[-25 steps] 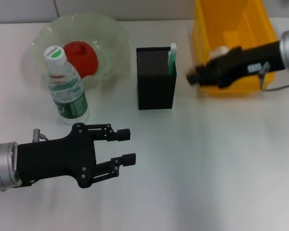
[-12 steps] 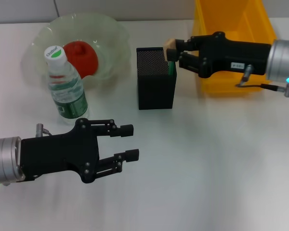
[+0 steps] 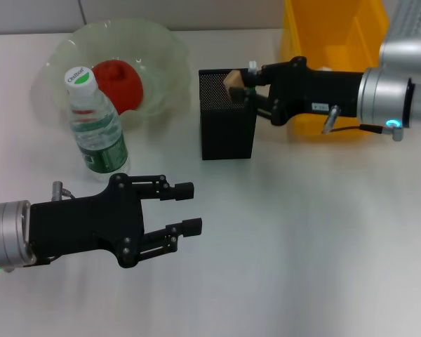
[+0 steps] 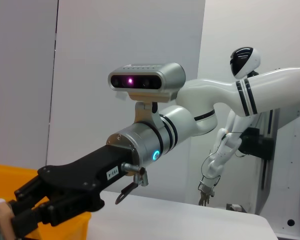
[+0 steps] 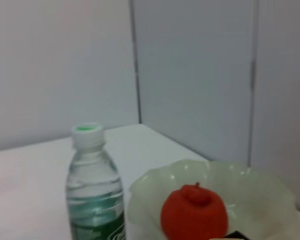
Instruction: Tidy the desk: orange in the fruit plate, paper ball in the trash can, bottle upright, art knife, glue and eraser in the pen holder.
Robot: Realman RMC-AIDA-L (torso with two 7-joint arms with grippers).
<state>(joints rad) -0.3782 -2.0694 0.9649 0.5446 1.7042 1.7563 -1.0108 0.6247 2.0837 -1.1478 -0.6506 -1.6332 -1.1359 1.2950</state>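
My right gripper point(image 3: 243, 86) is shut on a tan eraser point(image 3: 232, 82) and holds it over the open top of the black mesh pen holder point(image 3: 227, 130). A white-tipped item point(image 3: 252, 66) sticks up at the holder's right corner, mostly hidden behind the gripper. The bottle point(image 3: 96, 125) stands upright, also seen in the right wrist view as the bottle point(image 5: 93, 200). The orange point(image 3: 118, 83) lies in the glass fruit plate point(image 3: 161, 43). The yellow trash can point(image 3: 335, 31) is behind the right arm. My left gripper point(image 3: 189, 208) hovers open at the front left, holding nothing.
The left wrist view shows the right arm's gripper point(image 4: 20, 217) in front of the yellow bin point(image 4: 7, 175). In the right wrist view the orange point(image 5: 194, 212) sits in the plate point(image 5: 262, 197). White tabletop point(image 3: 309, 239) stretches across the front and right.
The right gripper has carried the eraser left, from the holder's right edge to over its opening. The left arm has barely moved.
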